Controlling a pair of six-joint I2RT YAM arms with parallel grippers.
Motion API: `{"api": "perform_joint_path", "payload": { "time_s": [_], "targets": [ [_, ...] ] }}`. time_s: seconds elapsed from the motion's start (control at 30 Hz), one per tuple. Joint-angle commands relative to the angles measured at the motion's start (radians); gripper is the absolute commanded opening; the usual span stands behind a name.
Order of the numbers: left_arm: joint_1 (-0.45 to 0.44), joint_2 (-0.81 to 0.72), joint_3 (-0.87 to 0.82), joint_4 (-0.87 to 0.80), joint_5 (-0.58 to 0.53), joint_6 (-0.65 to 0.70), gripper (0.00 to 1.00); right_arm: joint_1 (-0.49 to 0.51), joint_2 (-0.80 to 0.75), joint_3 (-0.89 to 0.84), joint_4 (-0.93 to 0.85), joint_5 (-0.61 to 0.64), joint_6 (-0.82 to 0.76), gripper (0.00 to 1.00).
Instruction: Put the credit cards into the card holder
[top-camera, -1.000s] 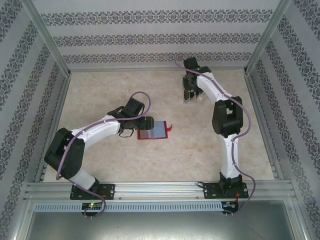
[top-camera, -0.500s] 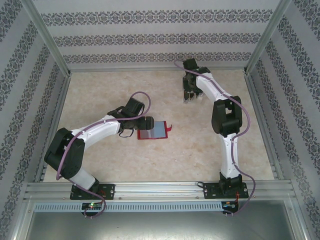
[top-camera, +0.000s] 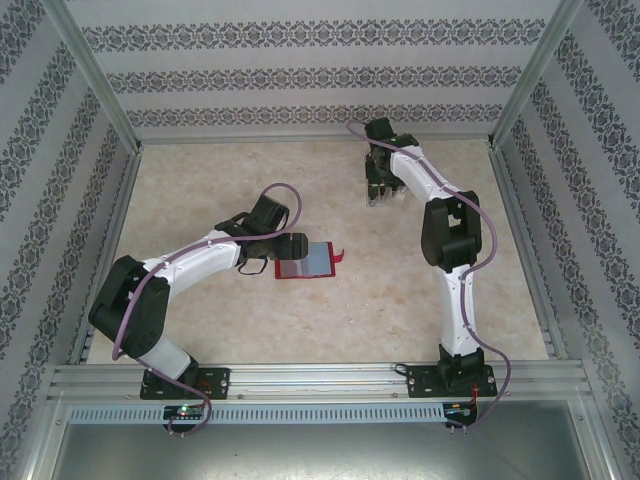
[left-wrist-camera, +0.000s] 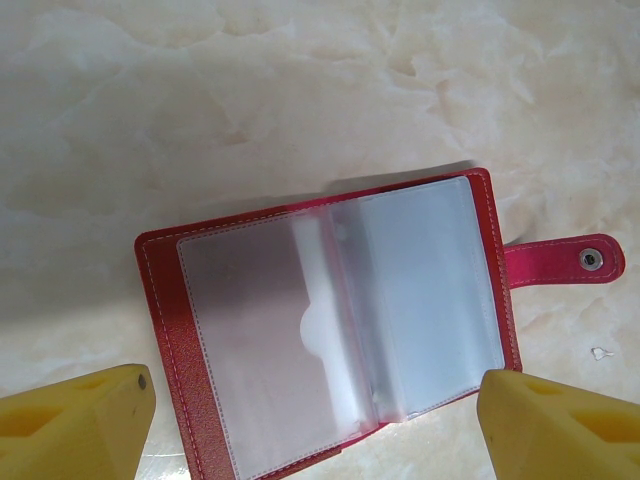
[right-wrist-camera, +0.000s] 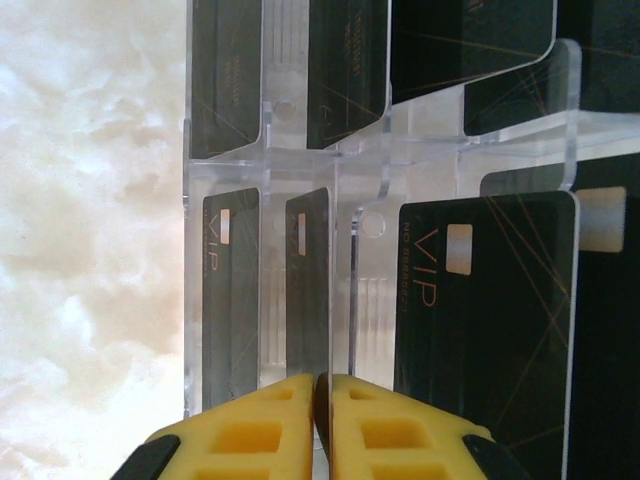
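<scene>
Pinching one dark card (right-wrist-camera: 310, 290) edge-on in the clear rack (right-wrist-camera: 275, 160), the right gripper (right-wrist-camera: 322, 410) seemed at the first pick; the other cards (right-wrist-camera: 485, 300) stood slotted there. The red wallet (left-wrist-camera: 330, 320) lay open on the counter (left-wrist-camera: 200, 120), pockets empty, beneath the spread left gripper (left-wrist-camera: 320, 420).

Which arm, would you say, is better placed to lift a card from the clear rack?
Right: the right gripper is shut on a black card standing in the clear rack, while the left gripper hangs open over the red wallet.
</scene>
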Motion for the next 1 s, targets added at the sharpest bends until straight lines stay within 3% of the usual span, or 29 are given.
{"api": "perform_joint_path", "payload": {
  "time_s": [0.0,0.3,0.53,0.97],
  "targets": [
    [0.012,0.008,0.01,0.016,-0.004,-0.014,0.85,-0.013,0.012,0.034,-0.023,-0.003,-0.003,0.13],
    [0.013,0.01,0.013,0.015,-0.005,-0.014,0.85,-0.018,0.031,0.07,-0.038,-0.008,-0.004,0.14],
    [0.013,0.01,0.015,0.014,-0.003,-0.015,0.85,-0.02,0.03,0.081,-0.042,-0.033,-0.002,0.0],
    [0.013,0.01,0.025,0.007,-0.019,-0.017,0.85,-0.024,-0.09,0.064,-0.034,-0.133,0.019,0.0]
  ]
}}
